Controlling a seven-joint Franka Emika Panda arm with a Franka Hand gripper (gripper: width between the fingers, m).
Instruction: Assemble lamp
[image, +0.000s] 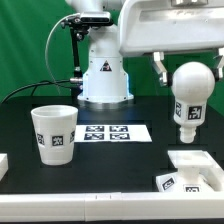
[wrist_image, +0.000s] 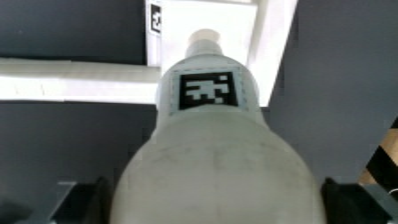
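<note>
Bulb (image: 192, 85) first: from where I stand it hangs in the upper right of the exterior view, round head up and narrow stem down, clear of the black desk (image: 120, 165). The claw (image: 190, 70) pinches it at the head, a finger on either side. The wrist view looks down its length between the dark fingers (wrist_image: 80, 198).

The blocky base (image: 196, 168) sits at the lower right, below the stem and not touching it. The shade (image: 55, 132) stands well apart at the exterior view's left.

I judge the step in hand to be seating the bulb. Next the stem must line up over the base's socket, then come straight down.

Nothing reads as words. There are only square tags on the lamp parts and the marker board (image: 112, 132), and a triangle mark on the pedestal (image: 104, 75).
</note>
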